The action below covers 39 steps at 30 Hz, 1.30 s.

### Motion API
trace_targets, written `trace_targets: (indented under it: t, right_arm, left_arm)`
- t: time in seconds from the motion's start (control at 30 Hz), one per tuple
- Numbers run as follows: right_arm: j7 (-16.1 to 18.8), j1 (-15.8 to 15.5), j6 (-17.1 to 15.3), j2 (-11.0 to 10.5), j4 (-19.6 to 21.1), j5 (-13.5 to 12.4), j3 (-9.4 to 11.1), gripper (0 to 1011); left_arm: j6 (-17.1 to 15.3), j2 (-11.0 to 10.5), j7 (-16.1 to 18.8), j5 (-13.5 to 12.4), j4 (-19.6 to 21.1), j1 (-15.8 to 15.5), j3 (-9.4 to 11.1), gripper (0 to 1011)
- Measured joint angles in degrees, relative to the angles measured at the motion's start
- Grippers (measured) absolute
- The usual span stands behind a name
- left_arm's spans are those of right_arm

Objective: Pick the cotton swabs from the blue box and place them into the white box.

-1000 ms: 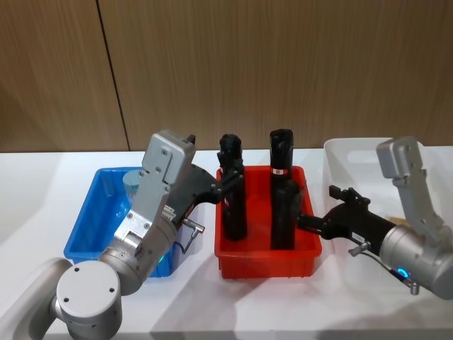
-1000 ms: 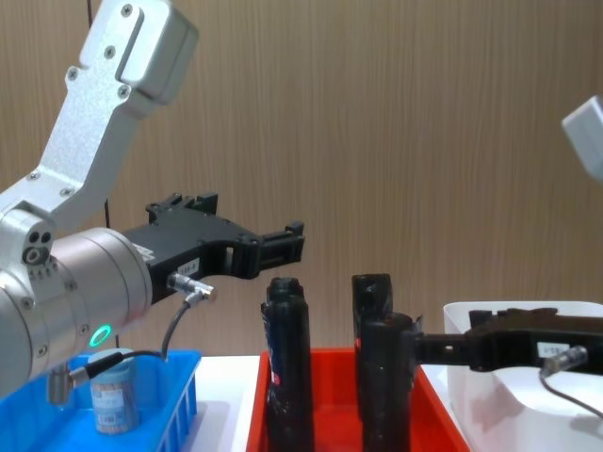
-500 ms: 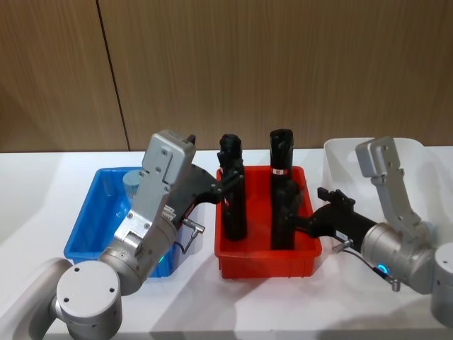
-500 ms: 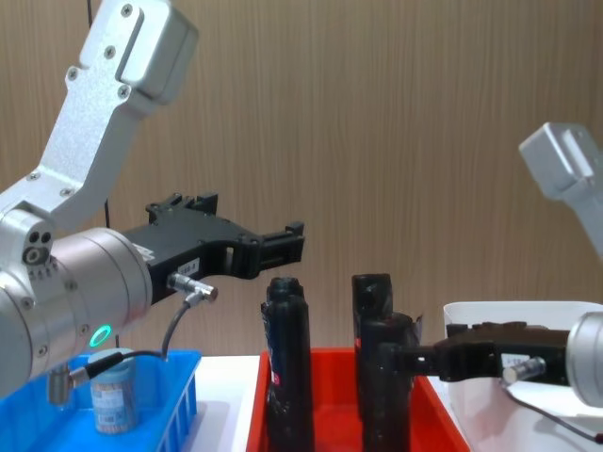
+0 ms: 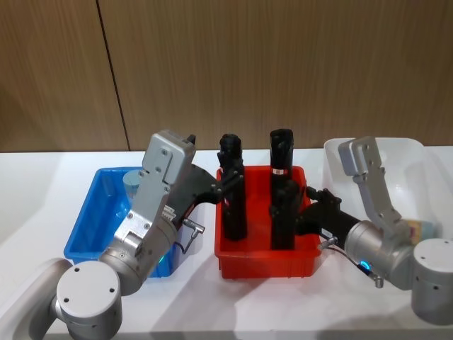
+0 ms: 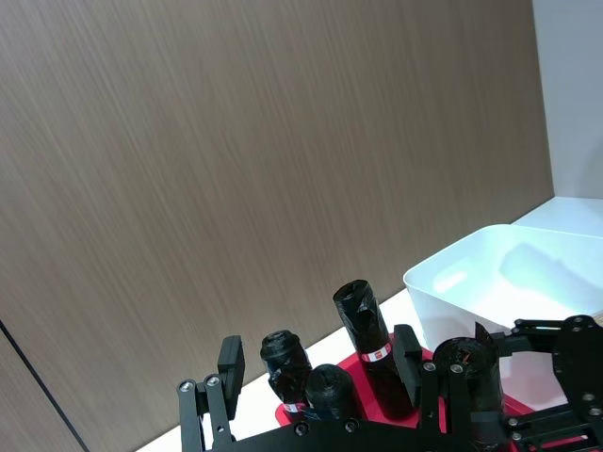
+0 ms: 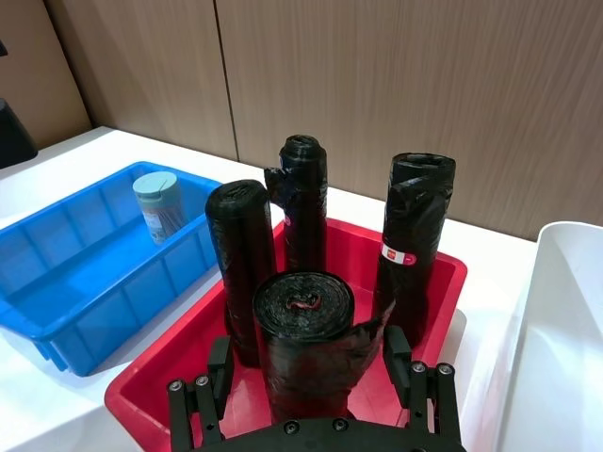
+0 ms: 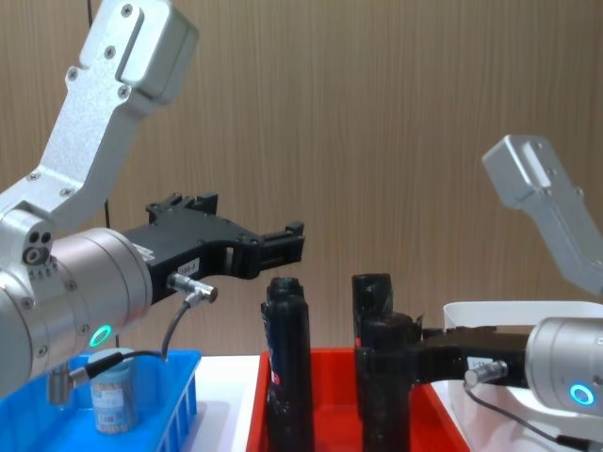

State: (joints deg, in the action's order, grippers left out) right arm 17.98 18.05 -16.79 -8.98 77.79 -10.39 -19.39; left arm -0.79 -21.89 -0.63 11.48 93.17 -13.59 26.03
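Right hand (image 7: 311, 391) open round a black bag roll in red crate (image 7: 179, 372) — swab tub (image 7: 156, 205) waits beyond, in blue box (image 7: 66, 273); left hand (image 8: 283, 243) open, empty.

The left arm fills the nine-o'clock side, its silver elbow link rising toward eleven o'clock. Its black left hand (image 8: 283, 243) reaches toward three o'clock, held above the black bag rolls (image 8: 287, 363); whether its fingers are parted cannot be made out. At seven o'clock sits the blue box (image 8: 179, 400), with one tub of cotton swabs (image 8: 113, 400) standing upright inside, partly behind the arm's cable. The rolls stand upright in the red crate (image 8: 334, 386) at six o'clock. The right hand (image 8: 424, 358) comes in from four o'clock, below the top of a bag roll and right against it. Behind it shows the white box (image 8: 490, 311) rim.
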Motion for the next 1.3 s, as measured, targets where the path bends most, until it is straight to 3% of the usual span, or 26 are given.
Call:
trace_targets:
  t: [0.67,0.9,1.13,1.3]
  right_arm:
    - [-2.79,3.26,1.62,2.73,-5.52,1.20,-1.00,991]
    - [-3.57,3.85,2.14,3.17,-6.50,1.29,-1.06,835]
    - [-4.12,3.94,2.35,3.27,-6.60,1.24,-1.03,605]
    - [-4.38,3.66,2.51,3.13,-5.96,1.11,-0.96,564]
  left_arm:
    - [0.00,0.00,0.00,0.00,0.00,0.00,0.00,1003]
    - [0.00,0.00,0.00,0.00,0.00,0.00,0.00,1003]
    - [0.00,0.00,0.01,0.00,0.00,0.00,0.00,1003]
    - [0.00,0.00,0.00,0.00,0.00,0.00,0.00,1003]
